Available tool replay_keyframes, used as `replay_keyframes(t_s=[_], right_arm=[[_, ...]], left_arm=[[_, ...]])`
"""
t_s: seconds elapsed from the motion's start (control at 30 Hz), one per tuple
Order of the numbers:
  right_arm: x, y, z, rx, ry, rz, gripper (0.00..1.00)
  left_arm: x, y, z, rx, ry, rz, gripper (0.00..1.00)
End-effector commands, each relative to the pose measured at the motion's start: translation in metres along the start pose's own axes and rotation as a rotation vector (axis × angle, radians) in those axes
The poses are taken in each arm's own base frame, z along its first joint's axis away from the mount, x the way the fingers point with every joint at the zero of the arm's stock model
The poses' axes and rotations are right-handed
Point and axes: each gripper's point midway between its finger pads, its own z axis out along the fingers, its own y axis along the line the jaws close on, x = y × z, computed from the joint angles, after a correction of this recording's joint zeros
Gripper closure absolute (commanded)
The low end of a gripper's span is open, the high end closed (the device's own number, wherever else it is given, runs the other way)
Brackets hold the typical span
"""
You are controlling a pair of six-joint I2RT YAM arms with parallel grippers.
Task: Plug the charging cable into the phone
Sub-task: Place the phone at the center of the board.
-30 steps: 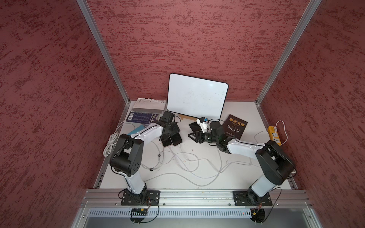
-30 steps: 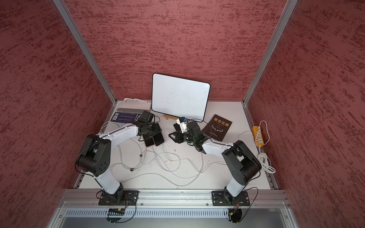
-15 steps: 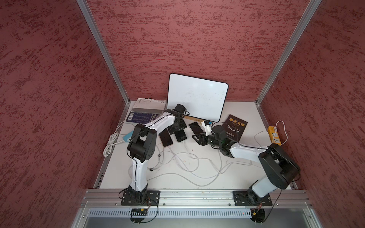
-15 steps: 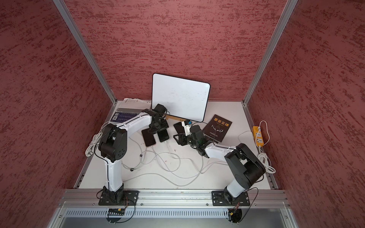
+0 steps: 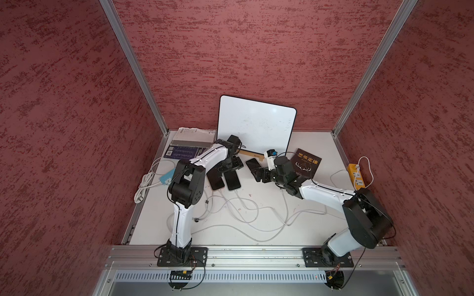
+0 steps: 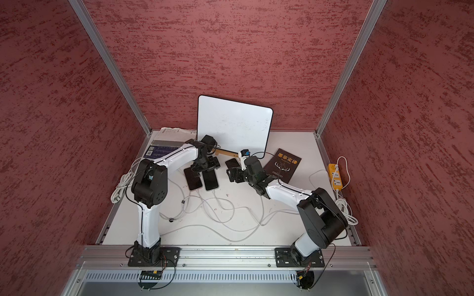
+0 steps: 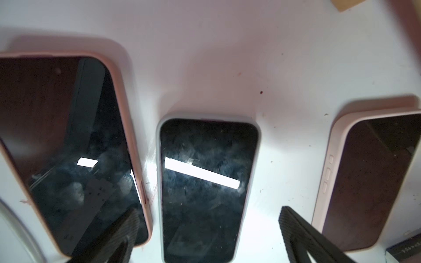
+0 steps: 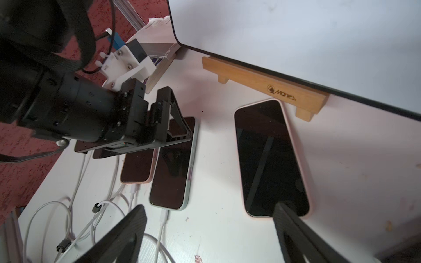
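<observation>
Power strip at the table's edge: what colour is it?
Orange power strip with white sockets, clearest in a top view.

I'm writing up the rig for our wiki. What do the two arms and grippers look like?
The left arm and right arm have white shells, bulky black joints and thin black cables. The left gripper and right gripper are black with finely ribbed fingers.

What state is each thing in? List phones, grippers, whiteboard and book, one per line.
Green phone: screen dark, cable plugged in.
Pink phone beside it: screen dark, another cable plugged in.
Third phone: screen dark; port end hidden, so plug unknown.
Left gripper: open, over the green phone.
Right gripper: open, empty.
Whiteboard: blank, propped on its wooden stand.
Book: closed, lying flat.
</observation>
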Motion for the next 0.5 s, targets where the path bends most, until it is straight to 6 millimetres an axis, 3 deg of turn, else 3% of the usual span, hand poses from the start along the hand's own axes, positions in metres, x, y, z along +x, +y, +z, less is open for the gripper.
replay_keyframes(t_s=[0.0, 0.13, 0.33, 0.47], right_arm=[[0.009, -0.020, 0.008, 0.101, 0.071, -0.017, 0.06], [0.016, -0.025, 0.018, 0.146, 0.130, -0.040, 0.05], [0.032, -0.035, 0.048, 0.254, 0.270, -0.109, 0.04], [0.036, -0.044, 0.061, 0.320, 0.327, -0.124, 0.04]], left_arm=[[-0.008, -0.001, -0.011, -0.005, -0.018, 0.015, 0.00], [-0.006, 0.000, -0.024, 0.017, -0.031, 0.026, 0.00], [0.016, 0.009, -0.065, 0.194, -0.125, 0.034, 0.00], [0.039, 0.023, -0.066, 0.259, -0.125, 0.033, 0.00]])
